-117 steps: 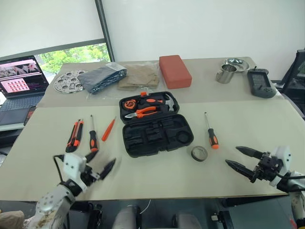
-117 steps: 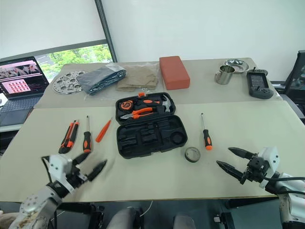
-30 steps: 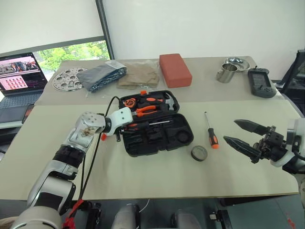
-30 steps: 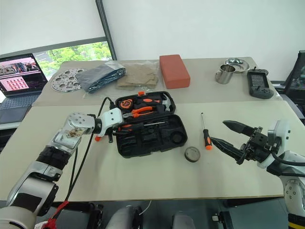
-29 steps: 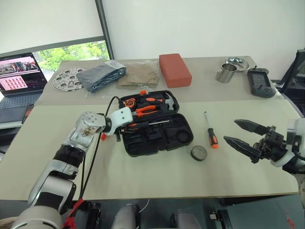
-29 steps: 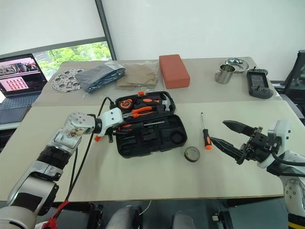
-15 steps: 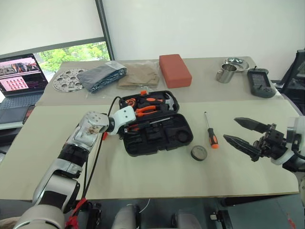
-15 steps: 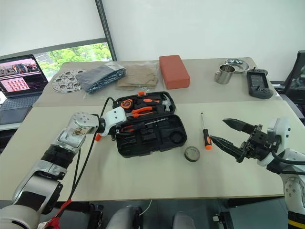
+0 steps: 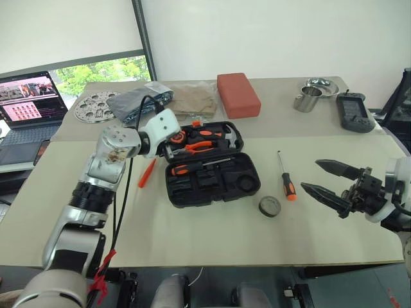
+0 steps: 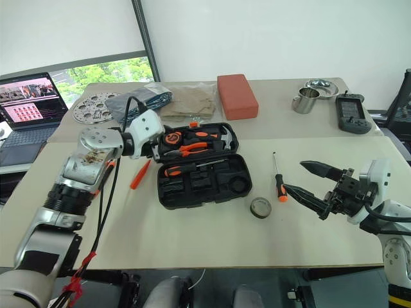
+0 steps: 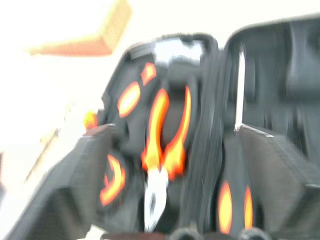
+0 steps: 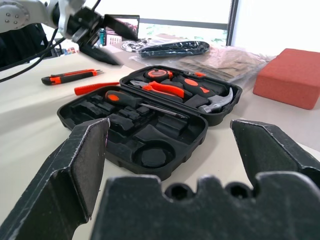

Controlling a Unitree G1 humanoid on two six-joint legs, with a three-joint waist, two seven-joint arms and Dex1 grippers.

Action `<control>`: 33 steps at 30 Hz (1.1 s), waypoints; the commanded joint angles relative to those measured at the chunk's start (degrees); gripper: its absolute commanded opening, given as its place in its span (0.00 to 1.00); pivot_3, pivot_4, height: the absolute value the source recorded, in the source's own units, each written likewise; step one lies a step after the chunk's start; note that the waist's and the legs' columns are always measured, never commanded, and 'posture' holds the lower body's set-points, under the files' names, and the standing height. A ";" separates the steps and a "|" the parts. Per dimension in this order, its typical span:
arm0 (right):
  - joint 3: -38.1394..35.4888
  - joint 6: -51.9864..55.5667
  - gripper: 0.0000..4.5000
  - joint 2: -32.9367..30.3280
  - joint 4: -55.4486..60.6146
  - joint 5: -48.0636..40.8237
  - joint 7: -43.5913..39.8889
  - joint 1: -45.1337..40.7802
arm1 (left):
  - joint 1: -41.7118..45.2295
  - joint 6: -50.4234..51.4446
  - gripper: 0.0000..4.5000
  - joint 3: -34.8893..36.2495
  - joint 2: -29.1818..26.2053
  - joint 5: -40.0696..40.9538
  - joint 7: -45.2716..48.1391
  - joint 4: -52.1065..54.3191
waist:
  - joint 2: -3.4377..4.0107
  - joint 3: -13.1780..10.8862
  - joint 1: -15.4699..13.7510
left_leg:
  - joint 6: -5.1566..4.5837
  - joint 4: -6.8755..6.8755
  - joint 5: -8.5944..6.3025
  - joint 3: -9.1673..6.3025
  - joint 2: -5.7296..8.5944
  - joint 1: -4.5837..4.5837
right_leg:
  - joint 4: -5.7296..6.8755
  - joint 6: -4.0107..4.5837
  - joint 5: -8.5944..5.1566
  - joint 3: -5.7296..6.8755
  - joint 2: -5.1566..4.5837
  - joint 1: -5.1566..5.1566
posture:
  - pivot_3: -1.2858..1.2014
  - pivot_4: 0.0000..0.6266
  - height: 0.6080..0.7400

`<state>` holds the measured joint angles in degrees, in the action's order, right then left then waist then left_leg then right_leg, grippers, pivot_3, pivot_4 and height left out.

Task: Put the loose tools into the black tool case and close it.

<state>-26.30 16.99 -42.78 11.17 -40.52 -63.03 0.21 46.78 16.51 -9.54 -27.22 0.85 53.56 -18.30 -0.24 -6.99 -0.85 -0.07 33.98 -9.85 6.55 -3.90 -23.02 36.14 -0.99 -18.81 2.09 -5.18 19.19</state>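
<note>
- Black tool case point(image 9: 212, 178) lying open mid-surface, hinge running across, both halves face up.
- In the far half: round tape measure point(image 9: 174, 138), orange-handled pliers point(image 9: 199, 147), hammer point(image 9: 226, 135).
- In the near half: one screwdriver with orange-black handle point(image 9: 192, 167) lying across the far edge, shaft pointing toward 3 o'clock; remaining slots bare, including a round recess point(image 9: 244, 184) at the 3 o'clock end.
- Left claw point(image 12: 92, 31) raised over the case's 9 o'clock end, beside the far half; black fingers point(image 12: 116, 26) spread apart, nothing between them.
- Slim orange screwdriver point(image 9: 147, 172) on the surface just at 9 o'clock of the case, lying aslant.
- Utility knife point(image 12: 70, 76) farther out at 9 o'clock, beyond the slim orange screwdriver, flat on the surface.
- Second screwdriver with orange-black handle point(image 9: 285, 177) at 3 o'clock of the case, handle toward 6 o'clock.
- Small grey tape roll point(image 9: 269, 206) lying flat near the case's 4 o'clock corner, just beside that screwdriver's handle.
- Right claw point(image 9: 321, 179) at 3 o'clock, above the surface edge, fingers wide apart and pointing toward the case, empty.
- Red block point(image 9: 237, 95) at 12 o'clock, well apart from the case; bagged cloth point(image 9: 164, 101) at 11 o'clock, laptop point(image 9: 29, 106) off at 10 o'clock.
- Metal cup point(image 9: 306, 100) and black handheld device point(image 9: 354, 111) at 2 o'clock.
</note>
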 commanded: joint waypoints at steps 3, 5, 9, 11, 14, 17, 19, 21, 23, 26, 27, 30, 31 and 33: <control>-0.85 -1.76 1.00 -0.34 0.55 0.09 0.21 -1.25 | -0.52 -8.40 0.30 3.49 4.83 4.64 -0.47 -7.38 | -0.03 -0.02 0.22 | 0.02 0.00 0.01 0.02 -0.03 0.00 | 0.01 0.00 0.00 -0.01 0.04 0.02 | 0.52 0.24 0.97; -0.95 -1.87 1.00 -0.41 0.52 0.17 0.19 -1.27 | -0.93 -10.70 0.13 3.91 6.11 5.66 0.28 -9.67 | -0.05 -0.03 0.21 | 0.02 0.00 0.02 0.04 -0.03 0.00 | 0.01 0.00 0.00 0.00 0.04 0.02 | 0.52 0.24 0.97; -1.20 -1.74 1.00 -0.48 0.69 0.31 0.16 -1.25 | -1.31 -13.85 0.01 3.24 6.78 5.59 1.67 -14.03 | -0.06 -0.04 0.17 | 0.04 0.01 0.02 0.07 -0.01 0.00 | 0.01 0.00 0.00 0.00 0.02 0.01 | 0.52 0.24 0.97; -1.25 -1.69 1.00 -0.57 0.72 0.41 0.13 -1.25 | -1.13 -15.25 0.01 2.64 6.96 5.00 2.30 -17.07 | -0.07 -0.05 0.18 | 0.04 0.01 0.03 0.07 -0.02 0.01 | 0.01 0.00 0.00 0.01 0.03 0.01 | 0.52 0.24 0.97; -1.18 -1.35 1.00 -0.86 0.83 0.37 0.22 -1.49 | -1.13 -17.00 0.01 0.92 6.91 3.69 4.34 -20.73 | -0.07 -0.04 0.14 | 0.04 0.01 0.02 0.07 -0.01 -0.01 | 0.01 0.00 0.00 0.03 0.02 0.01 | 0.52 0.24 0.97; -1.09 -1.11 1.00 -1.21 0.71 0.45 0.02 -1.66 | -0.96 -18.71 0.01 -0.25 7.44 1.81 3.86 -25.04 | -0.07 -0.05 0.14 | 0.04 0.02 0.02 0.08 0.00 -0.01 | 0.01 0.00 0.00 0.04 0.02 0.01 | 0.52 0.24 0.97; -0.96 -1.13 1.00 -1.42 0.46 0.73 -0.18 -1.75 | -0.72 -20.16 0.01 -0.89 7.66 0.44 2.94 -27.78 | -0.07 -0.04 0.12 | 0.04 0.03 0.02 0.06 0.00 0.00 | 0.00 0.00 0.00 0.05 0.02 -0.02 | 0.52 0.24 0.97; -0.86 -1.09 1.00 -1.58 0.34 0.85 -0.28 -1.73 | -0.35 -21.92 0.01 -1.95 7.63 -1.54 1.64 -30.82 | -0.07 -0.04 0.07 | 0.03 0.04 0.02 0.06 0.01 0.06 | 0.01 0.00 0.00 0.05 0.01 -0.08 | 0.52 0.24 0.97; -0.45 -1.28 1.00 -1.79 0.21 1.50 -0.54 -1.26 | 0.51 -22.65 0.01 -2.52 7.85 -3.32 -0.89 -34.28 | -0.06 -0.03 0.07 | 0.03 0.05 0.02 0.05 0.01 0.15 | 0.01 0.00 0.00 0.06 0.01 -0.18 | 0.52 0.24 0.97; -0.10 -1.32 1.00 -1.78 0.00 1.97 -0.60 -1.18 | 1.43 -23.64 0.01 -3.57 8.17 -5.19 -2.23 -37.44 | -0.03 0.01 0.14 | 0.03 0.13 0.02 0.01 0.01 0.27 | 0.07 0.00 0.00 0.08 0.01 -0.32 | 0.52 0.24 0.97; -0.05 -1.29 1.00 -1.78 -0.04 2.08 -0.59 -1.20 | 1.58 -23.91 0.01 -4.00 8.24 -5.81 -2.42 -38.13 | 0.01 0.03 0.15 | 0.03 0.14 0.02 -0.01 0.01 0.29 | 0.09 0.00 0.00 0.08 0.01 -0.35 | 0.52 0.24 0.97; -0.14 -1.25 1.00 -2.00 -0.22 2.51 -0.78 -0.97 | 1.54 -23.52 0.01 -4.84 8.49 -6.81 -2.27 -39.30 | 0.02 0.04 0.18 | 0.03 0.16 0.01 -0.05 0.01 0.61 | 0.10 0.00 0.00 0.08 0.01 -0.67 | 0.52 0.24 0.97; -0.24 -1.29 1.00 -2.08 -0.31 2.71 -0.83 -0.84 | 1.42 -23.61 0.01 -5.01 8.50 -7.08 -2.35 -39.42 | 0.03 0.05 0.20 | 0.03 0.15 0.01 -0.06 0.01 0.74 | 0.09 -0.01 -0.01 0.08 0.01 -0.82 | 0.52 0.24 0.97; -0.42 -0.92 1.00 -2.12 -0.45 3.14 -0.43 -0.59 | 1.22 -23.94 0.01 -4.39 8.63 -6.63 -2.55 -39.06 | 0.05 0.07 0.22 | 0.02 0.15 0.00 -0.13 0.00 0.80 | 0.09 -0.02 -0.01 0.08 0.00 -0.88 | 0.52 0.24 0.97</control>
<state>-25.51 16.64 -43.84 10.25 -37.23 -63.60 -0.52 49.93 -9.06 -12.52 -18.19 -2.79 52.38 -53.39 -0.19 -6.92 -0.63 -0.05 34.13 -9.85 6.39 -3.90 -22.23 36.23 -1.00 -18.82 2.16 -5.18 18.31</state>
